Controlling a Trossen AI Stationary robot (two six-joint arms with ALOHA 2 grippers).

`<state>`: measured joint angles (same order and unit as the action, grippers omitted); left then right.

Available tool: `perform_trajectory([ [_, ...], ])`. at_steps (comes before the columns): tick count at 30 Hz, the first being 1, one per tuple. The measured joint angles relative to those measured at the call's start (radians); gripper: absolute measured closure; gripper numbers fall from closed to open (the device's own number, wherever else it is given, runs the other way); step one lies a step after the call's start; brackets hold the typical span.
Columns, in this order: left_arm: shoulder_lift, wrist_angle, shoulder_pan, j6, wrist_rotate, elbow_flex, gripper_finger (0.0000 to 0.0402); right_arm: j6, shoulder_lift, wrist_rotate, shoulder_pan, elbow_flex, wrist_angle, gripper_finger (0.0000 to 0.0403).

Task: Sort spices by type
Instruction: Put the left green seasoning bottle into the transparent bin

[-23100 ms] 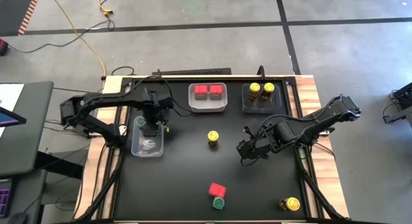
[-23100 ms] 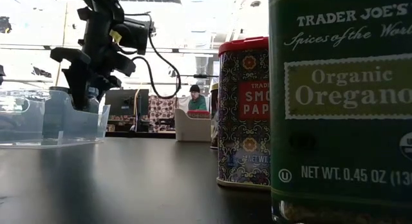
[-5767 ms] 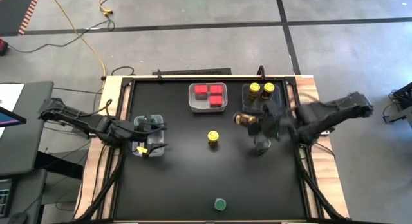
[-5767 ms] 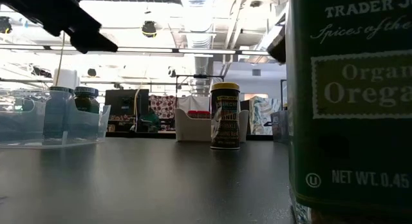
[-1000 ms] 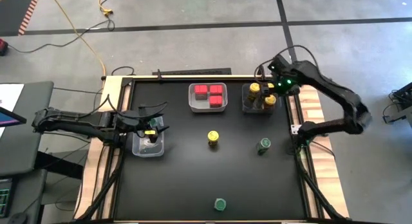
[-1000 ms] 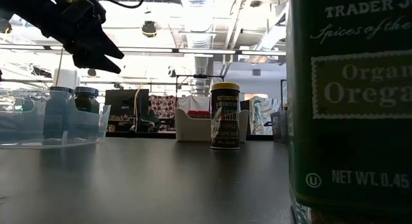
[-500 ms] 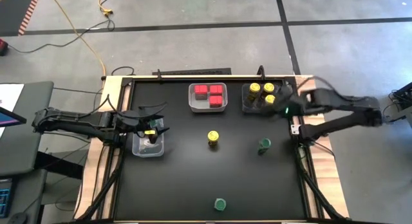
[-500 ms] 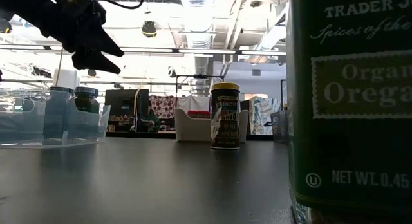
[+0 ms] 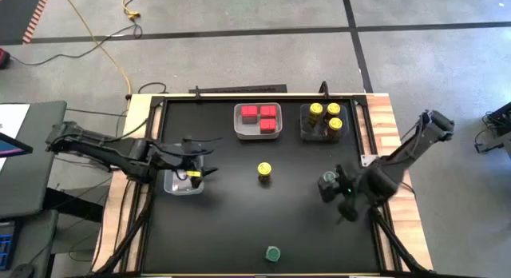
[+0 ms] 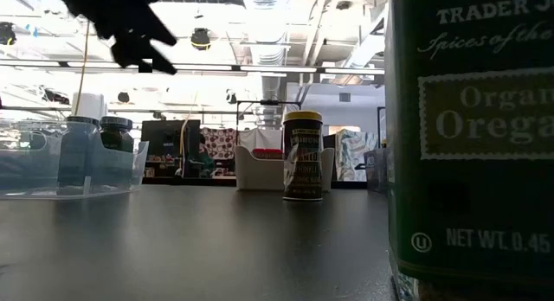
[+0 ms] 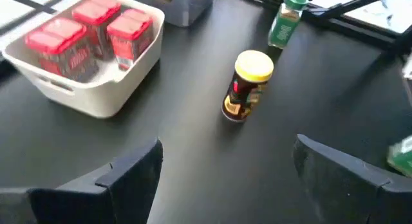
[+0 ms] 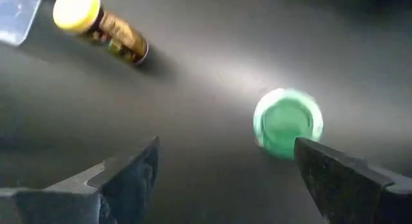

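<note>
Here the right claw (image 9: 339,200) hangs spread above a green-lidded jar (image 12: 287,123); the left claw (image 9: 194,168) rises, spread.

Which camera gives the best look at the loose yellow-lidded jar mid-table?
The left wrist view: the yellow-lidded jar shows whole, lid and label, standing upright. The high view shows mostly its lid; the low view shows it side-on, farther off; the right wrist view catches it blurred, near the edge.

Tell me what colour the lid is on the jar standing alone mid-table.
Yellow. The lone jar shows its lid best in the left wrist view.
</note>
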<state>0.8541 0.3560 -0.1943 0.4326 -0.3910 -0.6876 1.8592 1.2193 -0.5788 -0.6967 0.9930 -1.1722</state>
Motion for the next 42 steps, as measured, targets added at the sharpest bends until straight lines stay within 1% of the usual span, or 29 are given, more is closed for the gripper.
perform_trajectory([
  [2, 0.078, -0.004, -0.018, 0.000, -0.026, -0.060, 0.0070, 0.060, 0.006, -0.036, -0.072, -0.016, -0.004, 0.0018],
  [5, 0.196, -0.006, -0.033, 0.000, -0.029, -0.144, 0.0070, 0.111, 0.004, -0.095, -0.159, -0.030, -0.008, 0.0018],
  [9, 0.352, -0.007, -0.054, 0.036, -0.028, -0.248, 0.0070, 0.099, 0.004, -0.151, -0.239, -0.032, 0.001, 0.0018],
  [13, 0.499, -0.009, -0.085, 0.047, -0.005, -0.369, 0.0070, 0.065, 0.006, -0.155, -0.292, -0.032, 0.009, 0.0018],
  [16, 0.618, -0.007, -0.122, -0.006, 0.017, -0.477, 0.0070, 0.033, 0.007, -0.156, -0.324, -0.032, -0.001, 0.0018],
  [20, 0.776, 0.010, -0.186, -0.114, 0.020, -0.647, 0.0070, -0.007, 0.007, -0.157, -0.351, -0.032, -0.004, 0.0018],
  [25, 0.952, 0.124, -0.242, -0.247, 0.020, -0.861, 0.0070, -0.036, 0.006, -0.156, -0.369, -0.032, -0.008, 0.0018],
  [28, 1.033, 0.192, -0.262, -0.313, 0.023, -0.973, 0.0070, -0.037, 0.006, -0.156, -0.378, -0.032, -0.014, 0.0018],
  [30, 1.075, 0.233, -0.267, -0.333, 0.043, -1.038, 0.0070, -0.038, 0.006, -0.157, -0.383, -0.032, -0.020, 0.0018],
  [33, 1.123, 0.237, -0.273, -0.335, 0.052, -1.103, 0.0070, -0.039, 0.006, -0.156, -0.387, -0.032, -0.020, 0.0018],
  [37, 1.169, 0.222, -0.275, -0.318, 0.130, -1.161, 0.0070, -0.039, 0.006, -0.156, -0.396, -0.032, -0.021, 0.0018],
  [42, 1.215, 0.217, -0.290, -0.257, 0.177, -1.199, 0.0070, -0.035, 0.006, -0.155, -0.414, -0.032, -0.017, 0.0018],
])
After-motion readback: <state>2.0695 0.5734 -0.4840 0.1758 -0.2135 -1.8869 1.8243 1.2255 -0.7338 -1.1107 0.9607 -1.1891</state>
